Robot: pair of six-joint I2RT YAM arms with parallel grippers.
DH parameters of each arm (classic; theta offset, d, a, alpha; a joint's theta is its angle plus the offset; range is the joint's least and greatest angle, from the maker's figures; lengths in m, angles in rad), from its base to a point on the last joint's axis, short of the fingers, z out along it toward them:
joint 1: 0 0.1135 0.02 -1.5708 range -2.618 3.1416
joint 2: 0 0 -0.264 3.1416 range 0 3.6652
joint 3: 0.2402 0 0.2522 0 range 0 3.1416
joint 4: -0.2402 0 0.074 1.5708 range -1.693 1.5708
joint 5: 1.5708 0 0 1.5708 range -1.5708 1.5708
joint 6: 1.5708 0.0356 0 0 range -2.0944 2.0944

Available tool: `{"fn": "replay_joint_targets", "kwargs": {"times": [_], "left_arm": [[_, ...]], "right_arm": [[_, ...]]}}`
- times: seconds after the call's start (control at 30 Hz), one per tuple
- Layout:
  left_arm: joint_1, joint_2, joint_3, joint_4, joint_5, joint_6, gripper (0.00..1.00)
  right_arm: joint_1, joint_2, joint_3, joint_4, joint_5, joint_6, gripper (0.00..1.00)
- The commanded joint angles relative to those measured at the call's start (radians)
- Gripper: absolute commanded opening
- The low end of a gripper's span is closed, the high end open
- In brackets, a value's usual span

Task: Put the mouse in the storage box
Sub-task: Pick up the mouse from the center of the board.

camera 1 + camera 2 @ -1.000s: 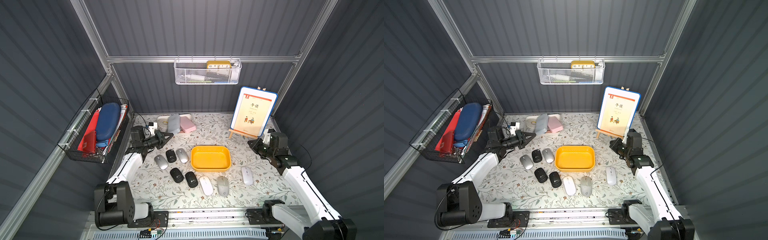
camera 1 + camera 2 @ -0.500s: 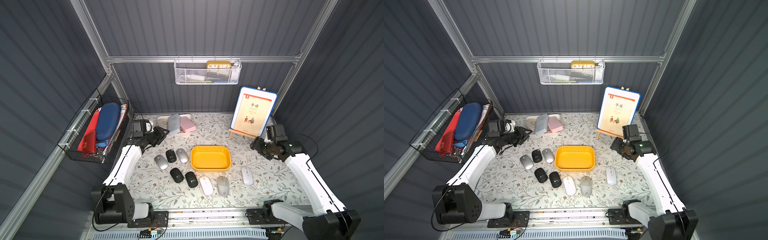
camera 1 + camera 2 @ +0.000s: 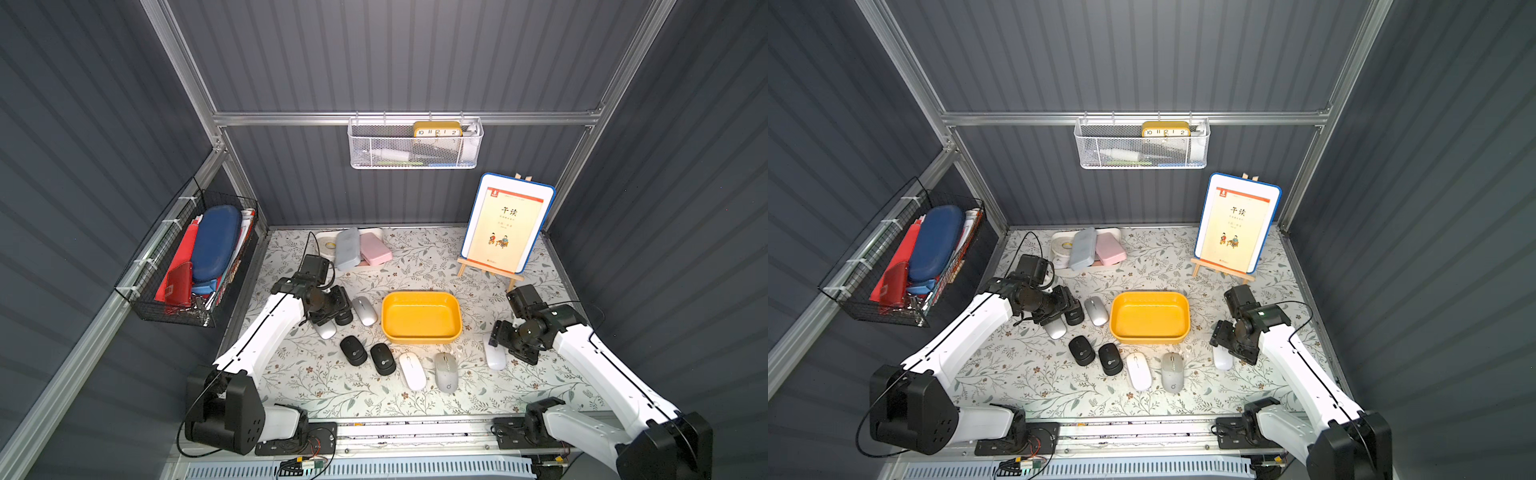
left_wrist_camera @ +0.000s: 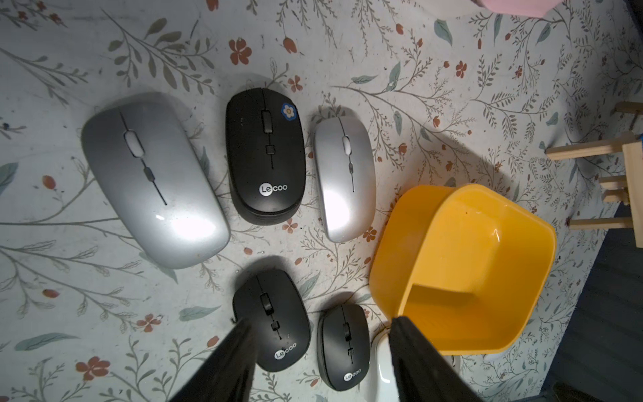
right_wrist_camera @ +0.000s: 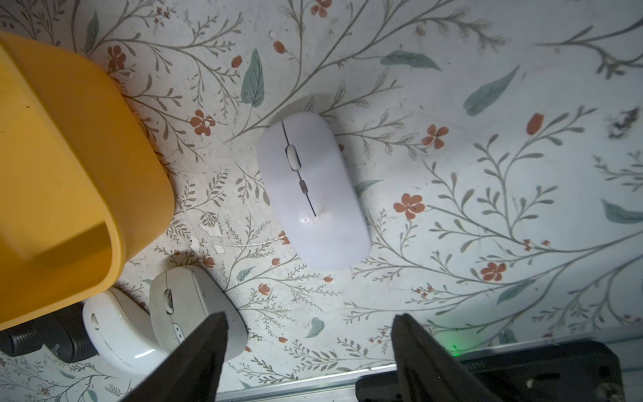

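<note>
As it descended, right hand [image 5: 309, 318] spread apart above white mouse [image 5: 313, 195].

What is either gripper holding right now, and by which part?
Nothing. The left gripper and the right gripper are both open and empty; the flat white plastic mouse lies untouched below the right one.

"Lecoo" on the black mice [image 4: 266, 153]; "12" on the yellow clock [image 3: 437, 129].

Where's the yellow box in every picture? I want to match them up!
Both top views: storage box in the middle, empty.
Left wrist view: box right beside one silver mouse.
Right wrist view: box cut off at the picture's edge, near the grey mouse.
Shared landmark: the white mouse by the box's corner, in all four.
</note>
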Motion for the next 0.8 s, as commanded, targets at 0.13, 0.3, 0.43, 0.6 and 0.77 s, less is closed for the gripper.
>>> {"fn": "replay_joint_targets", "kwargs": {"times": [0.13, 0.3, 0.43, 0.6, 0.77], "left_arm": [[-0.012, 0.02, -0.002, -0.008, 0.04, 0.094, 0.66], [-0.014, 0.035, 0.009, 0.021, 0.08, 0.116, 0.66], [-0.014, 0.051, 0.023, 0.001, 0.082, 0.155, 0.66], [-0.013, 0.034, 0.018, -0.002, 0.067, 0.161, 0.67], [-0.013, 0.037, 0.009, 0.004, 0.083, 0.155, 0.67]], "right_arm": [[0.012, 0.218, 0.192, -0.047, 0.095, -0.087, 0.8], [0.021, 0.423, 0.438, -0.232, 0.127, -0.251, 0.78], [0.131, 0.429, 0.448, -0.219, -0.01, -0.261, 0.77], [0.351, 0.23, 0.267, -0.108, -0.043, -0.001, 0.77], [0.562, 0.046, 0.099, 0.03, 0.023, 0.293, 0.81]]}}
